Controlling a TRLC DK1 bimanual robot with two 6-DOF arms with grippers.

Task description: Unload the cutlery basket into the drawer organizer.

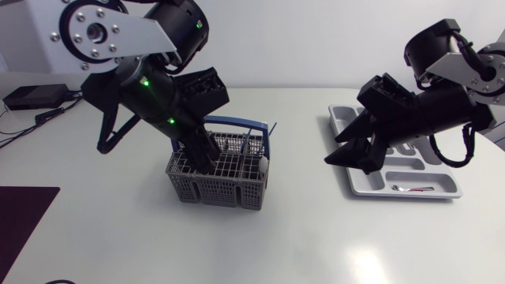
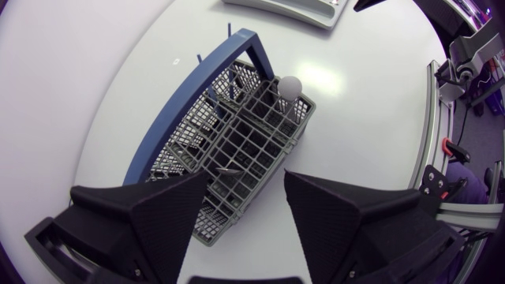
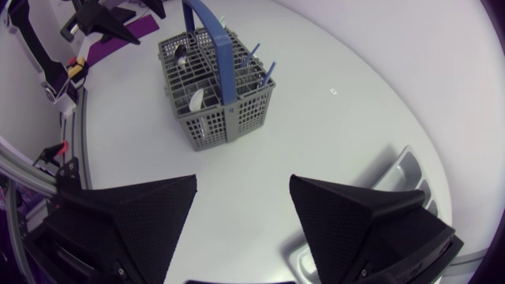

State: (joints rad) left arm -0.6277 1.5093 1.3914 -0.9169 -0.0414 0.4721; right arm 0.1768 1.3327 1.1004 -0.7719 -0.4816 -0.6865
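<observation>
Hovering over cutlery basket [image 2: 252, 130], left gripper [image 2: 246, 180] spread, blue handles [image 3: 270, 71] pointing up

Grey grid-mesh basket [image 1: 209, 188] there, blue handle [image 1: 241, 122] over it; pale grey organizer [image 1: 446, 192], all on a white table [image 1: 300, 237].

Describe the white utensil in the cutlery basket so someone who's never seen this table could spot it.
Find the grey plastic grid cutlery basket with the blue arched handle near the table's middle. At its corner nearest the grey drawer organizer stands a white rounded utensil head. Its neighbours are thin blue sticks; it alone is white and round.
</observation>
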